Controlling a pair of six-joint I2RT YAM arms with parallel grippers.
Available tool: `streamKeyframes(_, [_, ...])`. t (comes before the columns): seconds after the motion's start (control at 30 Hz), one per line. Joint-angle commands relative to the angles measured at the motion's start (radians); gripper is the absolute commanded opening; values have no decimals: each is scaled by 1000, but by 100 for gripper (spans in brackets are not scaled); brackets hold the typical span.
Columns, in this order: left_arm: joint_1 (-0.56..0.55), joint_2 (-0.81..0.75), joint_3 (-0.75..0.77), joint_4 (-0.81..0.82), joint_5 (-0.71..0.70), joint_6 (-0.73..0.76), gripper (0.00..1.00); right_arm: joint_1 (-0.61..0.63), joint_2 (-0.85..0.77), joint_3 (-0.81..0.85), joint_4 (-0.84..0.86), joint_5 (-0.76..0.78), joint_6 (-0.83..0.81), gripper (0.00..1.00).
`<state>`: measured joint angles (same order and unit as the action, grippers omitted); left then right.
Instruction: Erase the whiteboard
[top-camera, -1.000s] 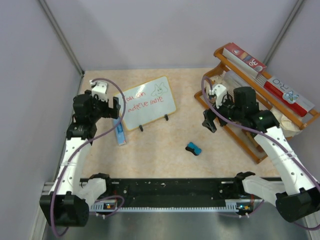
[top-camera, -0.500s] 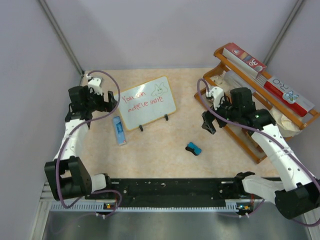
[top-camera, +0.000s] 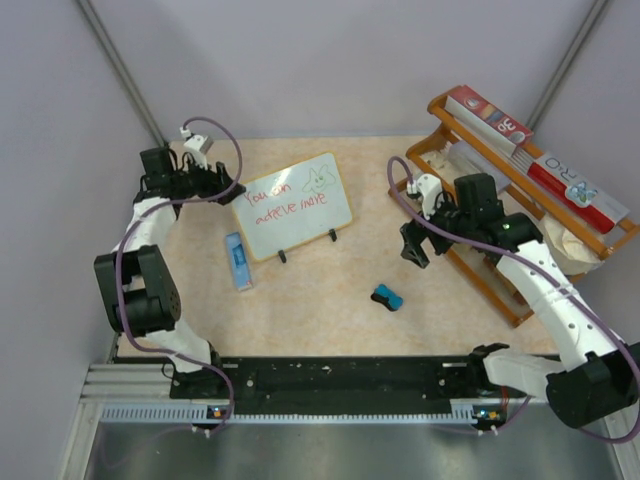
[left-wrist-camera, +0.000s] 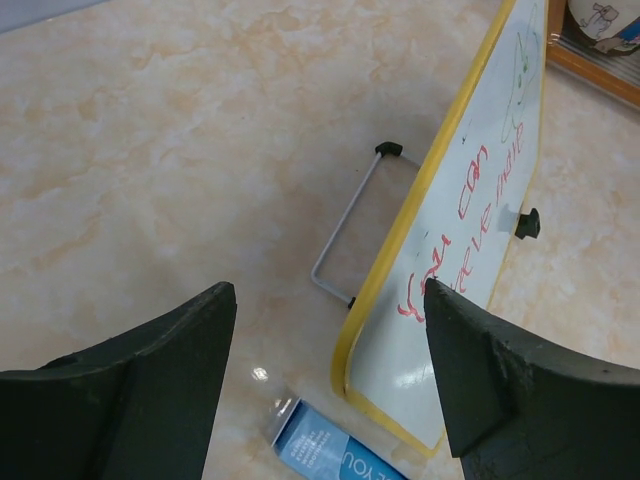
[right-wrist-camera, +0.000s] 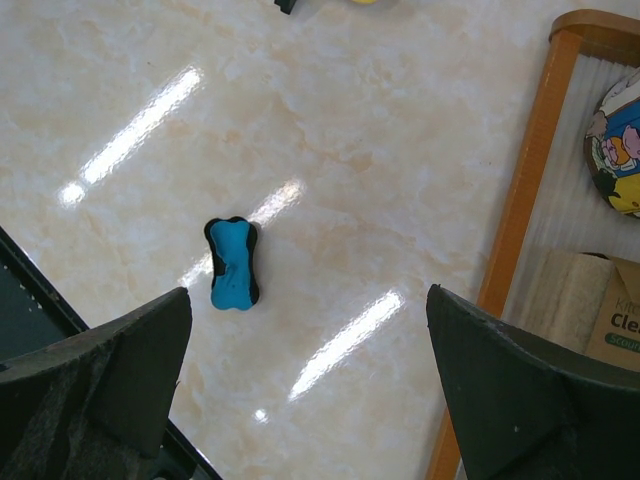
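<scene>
The whiteboard (top-camera: 295, 205) stands tilted on its black feet at the middle back, with red writing and a green doodle on it. In the left wrist view its yellow-framed left edge (left-wrist-camera: 400, 270) lies between my fingers without touching them. My left gripper (top-camera: 226, 190) (left-wrist-camera: 330, 290) is open at that edge. The blue-black eraser (top-camera: 387, 297) (right-wrist-camera: 232, 263) lies on the table in front of the board, to the right. My right gripper (top-camera: 414, 246) (right-wrist-camera: 310, 295) hovers open above the table, up and right of the eraser, holding nothing.
A narrow blue box (top-camera: 238, 261) (left-wrist-camera: 330, 450) lies flat just below the board's left corner. A wooden rack (top-camera: 470, 270) (right-wrist-camera: 520, 200) with boxes and packets fills the right side. The board's wire stand (left-wrist-camera: 345, 225) sticks out behind it. Walls close in on both sides.
My left arm has swung back, bringing its gripper to the board's left edge, and its jaws have narrowed slightly. The right gripper has barely moved.
</scene>
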<state>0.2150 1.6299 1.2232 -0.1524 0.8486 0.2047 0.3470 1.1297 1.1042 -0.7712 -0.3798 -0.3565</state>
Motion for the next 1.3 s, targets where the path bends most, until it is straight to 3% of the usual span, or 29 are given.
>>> streamKeyframes(0.0, [9,54,64,28,141,19,78,18,-1,3,18,-7,-10,99])
streamKeyframes(0.2, [11,94,78,27,256,21,68,17,12,-10,20,1,-9,99])
streamKeyframes(0.63, [12,130,90,25,303,4,41,18,18,-26,24,-5,1,99])
streamKeyframes(0.73, [11,134,94,25,320,-5,32,17,13,-40,24,1,-2,99])
streamKeyframes(0.9, [9,140,91,21,326,-5,0,17,5,-64,24,9,-12,99])
streamKeyframes(1.07, [0,140,102,-36,340,34,0,18,4,-76,24,15,-15,99])
streamKeyframes(1.27, [-5,174,173,-281,337,229,0,18,7,-83,24,15,-15,99])
